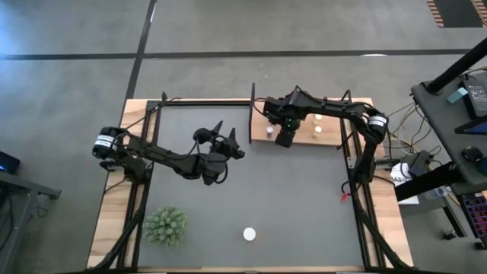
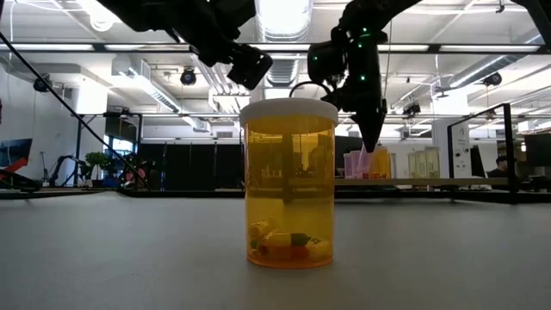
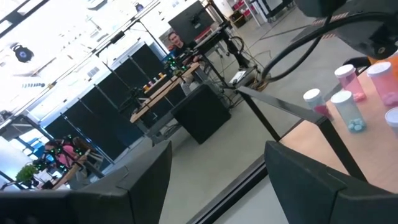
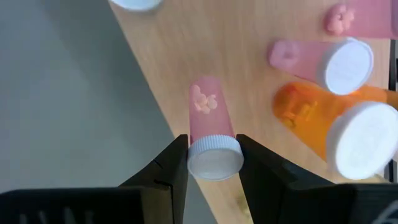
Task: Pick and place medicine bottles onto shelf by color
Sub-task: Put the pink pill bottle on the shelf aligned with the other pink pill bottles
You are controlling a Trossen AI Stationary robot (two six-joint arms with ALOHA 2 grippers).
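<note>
Tabletop (image 1: 304, 205): dark mat under both arms, with a spiky green plant (image 1: 166, 225) at the near edge, well away from either set of jaws.
Shelf (image 1: 331, 141): light wooden board directly beneath the right gripper (image 4: 211, 163), already carrying several capped bottles.
Left gripper (image 1: 225, 143): hanging over the mat mid-table, jaws spread and holding nothing (it looks to be waiting).
Right gripper: jaws pinching the white cap end of a pink bottle (image 4: 207, 115).
Pink bottle: upright between the jaws, long axis running straight down from them, base at or just above the board; I cannot tell whether it touches.
Neighbours: another pink bottle (image 4: 323, 59) and an orange bottle (image 4: 329, 124) just beside the held one.
Orange bottle on mat (image 2: 289, 182): standing alone at the near edge, nearer the left arm than the right.
Coming move: probably a straight set-down and release.
</note>
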